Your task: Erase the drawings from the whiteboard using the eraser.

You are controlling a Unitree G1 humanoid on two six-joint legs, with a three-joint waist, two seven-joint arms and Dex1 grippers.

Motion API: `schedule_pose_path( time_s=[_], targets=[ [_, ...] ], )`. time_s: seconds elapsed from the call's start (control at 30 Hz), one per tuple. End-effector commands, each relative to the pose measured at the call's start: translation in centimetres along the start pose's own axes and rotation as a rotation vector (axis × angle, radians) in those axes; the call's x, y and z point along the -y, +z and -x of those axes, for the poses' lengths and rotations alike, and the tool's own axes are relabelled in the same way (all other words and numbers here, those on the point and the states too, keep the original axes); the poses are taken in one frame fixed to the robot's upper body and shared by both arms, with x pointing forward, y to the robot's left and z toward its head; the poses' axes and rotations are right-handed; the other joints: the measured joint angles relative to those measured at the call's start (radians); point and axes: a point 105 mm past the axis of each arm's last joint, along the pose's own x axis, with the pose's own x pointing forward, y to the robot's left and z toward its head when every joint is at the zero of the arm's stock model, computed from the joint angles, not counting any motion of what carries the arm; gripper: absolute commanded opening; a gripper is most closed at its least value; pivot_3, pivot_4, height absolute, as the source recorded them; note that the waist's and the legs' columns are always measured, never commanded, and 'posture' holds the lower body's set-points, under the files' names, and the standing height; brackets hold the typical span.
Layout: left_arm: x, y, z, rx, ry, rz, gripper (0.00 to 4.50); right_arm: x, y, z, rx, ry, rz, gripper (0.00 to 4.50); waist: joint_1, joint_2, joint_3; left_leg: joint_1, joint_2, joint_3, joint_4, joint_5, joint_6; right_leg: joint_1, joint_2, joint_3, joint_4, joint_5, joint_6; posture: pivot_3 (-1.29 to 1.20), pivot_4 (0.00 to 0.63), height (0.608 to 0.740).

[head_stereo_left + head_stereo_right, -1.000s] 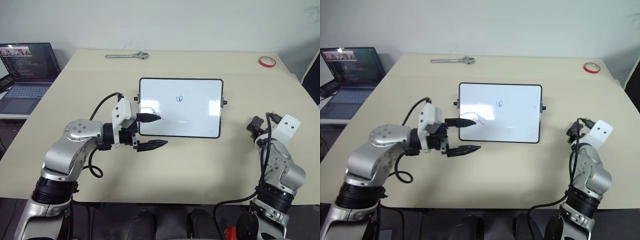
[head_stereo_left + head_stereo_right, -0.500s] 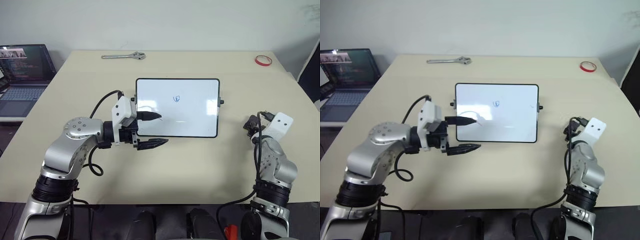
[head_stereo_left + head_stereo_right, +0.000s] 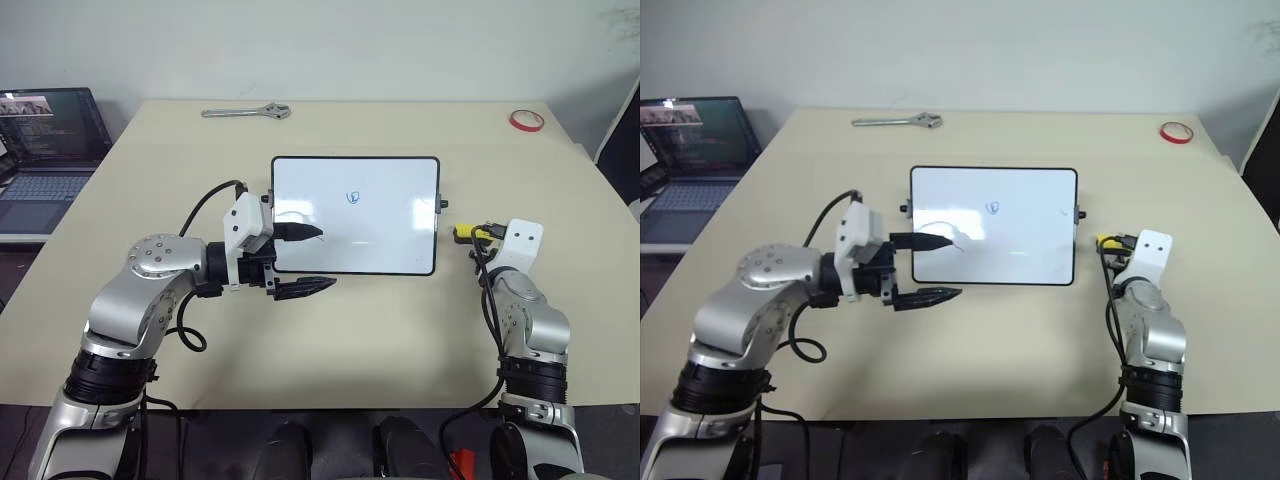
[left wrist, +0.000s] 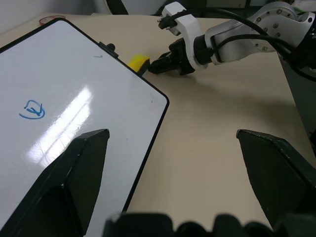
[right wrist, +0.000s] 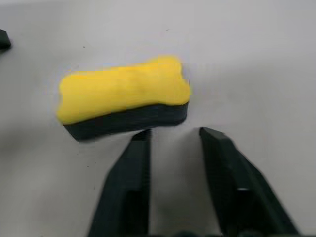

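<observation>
Two tools work over one beige desk (image 3: 400,330). Left tool (image 3: 300,262) hovers at the whiteboard's near left corner, its two black fingers spread wide, holding nothing. Right tool (image 5: 173,136) sits just right of the board with two fingers narrowly parted, tips just short of the one yellow-and-black eraser (image 5: 123,96), which lies on the desk beside the board's right edge. One whiteboard (image 3: 380,215) lies mid-desk, carrying one blue squiggle (image 3: 353,197) and one faint scribble by the left tool. Farther back lie one wrench (image 3: 246,113) and one red tape ring (image 3: 527,121); one laptop (image 3: 45,140) stands left
</observation>
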Motion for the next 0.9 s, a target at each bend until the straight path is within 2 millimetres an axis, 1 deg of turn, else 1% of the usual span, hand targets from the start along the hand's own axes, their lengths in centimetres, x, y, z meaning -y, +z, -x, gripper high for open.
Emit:
schedule_pose_path(
  time_s=[0.03, 0.07, 0.13, 0.2, 0.27, 0.3, 0.37, 0.4, 0.43, 0.5, 0.53, 0.63, 0.67, 0.73, 0.77, 0.83, 0.9],
  targets=[
    [-0.2, 0.9, 0.3, 0.013, 0.010, -0.048, 4.50, -0.1, 1.7, 0.5, 0.061, 0.038, 0.052, 0.11, 0.000, 0.000, 0.000, 0.000, 0.000, 0.000, 0.000, 0.000, 0.000, 0.000, 0.000, 0.000, 0.000, 0.000, 0.000, 0.00, 0.150, 0.740],
    [-0.2, 0.9, 0.3, 0.013, 0.011, -0.048, 4.50, -0.3, 1.8, 0.8, 0.053, 0.077, 0.093, 0.05, 0.000, 0.000, 0.000, 0.000, 0.000, 0.000, 0.000, 0.000, 0.000, 0.000, 0.000, 0.000, 0.000, 0.000, 0.000, 0.00, 0.150, 0.740],
    [-0.2, 0.9, 0.4, 0.011, 0.013, -0.048, 4.50, -0.9, 1.9, 2.0, 0.026, 0.187, 0.228, 0.05, 0.001, 0.001, 0.000, 0.000, -0.001, 0.000, 0.000, 0.000, 0.000, 0.000, 0.000, 0.000, -0.001, 0.000, 0.000, 0.00, 0.150, 0.740],
    [-0.2, 0.9, 0.5, 0.006, 0.016, -0.048, 4.50, -0.8, 2.1, 3.5, 0.007, 0.289, 0.379, 0.05, 0.003, 0.001, 0.001, -0.001, -0.001, 0.000, 0.000, 0.000, 0.000, 0.000, 0.000, -0.001, -0.002, 0.000, 0.000, 0.00, 0.150, 0.740],
    [-0.2, 0.9, 0.6, 0.004, 0.017, -0.047, 4.50, -0.5, 2.8, 4.5, 0.022, 0.347, 0.513, 0.05, 0.005, 0.001, 0.001, -0.002, -0.001, -0.001, 0.000, 0.000, 0.000, 0.000, 0.000, -0.001, -0.004, 0.000, 0.000, 0.00, 0.150, 0.740],
    [-0.2, 0.9, 0.6, 0.004, 0.017, -0.046, 4.50, -0.1, 3.6, 4.8, 0.042, 0.366, 0.590, 0.05, 0.006, 0.001, 0.001, -0.002, -0.001, -0.002, 0.000, 0.000, 0.000, 0.001, 0.000, -0.002, -0.005, 0.000, 0.000, 0.00, 0.150, 0.740],
    [-0.2, 0.8, 0.6, 0.003, 0.016, -0.046, 4.50, 0.2, 4.8, 5.3, 0.070, 0.397, 0.674, 0.05, 0.004, 0.001, 0.001, -0.001, -0.001, -0.002, -0.001, 0.000, 0.000, 0.002, 0.000, -0.002, -0.005, 0.000, 0.000, 0.00, 0.150, 0.740],
    [-0.2, 0.8, 0.6, 0.004, 0.015, -0.045, 4.50, 0.2, 5.6, 5.4, 0.091, 0.414, 0.685, 0.21, 0.003, 0.001, 0.001, -0.001, -0.001, -0.001, 0.000, 0.000, 0.000, 0.002, 0.000, -0.002, -0.005, 0.000, 0.000, 0.00, 0.150, 0.740],
    [-0.2, 0.8, 0.5, 0.004, 0.012, -0.045, 4.50, 0.2, 6.3, 5.5, 0.104, 0.442, 0.710, 0.40, 0.002, 0.001, 0.001, -0.001, -0.001, -0.001, -0.001, 0.000, 0.000, 0.002, 0.000, -0.002, -0.005, 0.000, 0.000, 0.00, 0.150, 0.740],
    [-0.3, 0.8, 0.4, 0.006, 0.008, -0.044, 4.50, 0.2, 6.5, 5.3, 0.095, 0.502, 0.751, 0.89, 0.002, 0.001, 0.001, -0.001, 0.000, -0.001, -0.001, 0.000, 0.000, 0.002, 0.000, -0.002, -0.005, 0.000, 0.000, 0.00, 0.150, 0.740],
    [-0.3, 0.8, 0.4, 0.006, 0.006, -0.045, 4.50, 0.2, 6.3, 5.2, 0.085, 0.530, 0.776, 1.32, 0.002, 0.001, 0.001, -0.001, 0.000, -0.001, -0.001, 0.000, 0.000, 0.002, 0.000, -0.002, -0.005, 0.000, 0.000, 0.00, 0.150, 0.740],
    [-0.3, 0.9, 0.3, 0.007, 0.003, -0.045, 4.50, 0.3, 5.8, 4.6, 0.056, 0.586, 0.831, 2.33, 0.005, 0.000, 0.001, -0.001, -0.001, -0.001, 0.000, 0.000, 0.000, 0.003, 0.000, -0.003, -0.007, 0.000, 0.000, 0.00, 0.150, 0.740],
    [-0.3, 0.9, 0.3, 0.007, 0.002, -0.045, 4.50, 0.4, 5.9, 4.3, 0.053, 0.594, 0.842, 2.74, 0.005, 0.000, 0.001, -0.002, -0.001, -0.001, 0.000, 0.000, 0.000, 0.004, 0.000, -0.003, -0.008, 0.000, 0.000, 0.00, 0.150, 0.740],
    [-0.3, 0.9, 0.2, 0.008, 0.001, -0.046, 4.50, 0.5, 6.2, 3.4, 0.053, 0.606, 0.869, 3.38, 0.005, 0.000, 0.002, -0.002, -0.001, -0.001, 0.000, 0.000, 0.000, 0.003, 0.000, -0.003, -0.008, 0.000, 0.000, 0.00, 0.150, 0.740],
    [-0.3, 0.9, 0.2, 0.009, 0.000, -0.047, 4.50, 0.6, 6.3, 3.1, 0.051, 0.615, 0.877, 3.80, 0.004, 0.000, 0.002, -0.002, -0.001, -0.001, 0.000, 0.000, 0.000, 0.003, 0.000, -0.003, -0.008, 0.000, 0.000, 0.00, 0.150, 0.740],
    [-0.3, 1.0, 0.2, 0.010, -0.001, -0.048, 4.50, 0.6, 6.4, 2.4, 0.046, 0.626, 0.901, 4.45, 0.004, 0.000, 0.002, -0.001, -0.001, -0.001, 0.000, 0.000, 0.000, 0.003, 0.000, -0.003, -0.008, 0.000, 0.000, 0.00, 0.150, 0.740],
    [-0.2, 1.1, 0.3, 0.010, -0.001, -0.049, 4.50, 0.6, 6.9, 1.3, 0.046, 0.633, 0.908, 4.45, 0.003, 0.000, 0.002, -0.001, 0.000, -0.001, 0.000, 0.000, 0.000, 0.003, 0.000, -0.003, -0.008, 0.000, 0.000, 0.00, 0.150, 0.740]
  ],
)
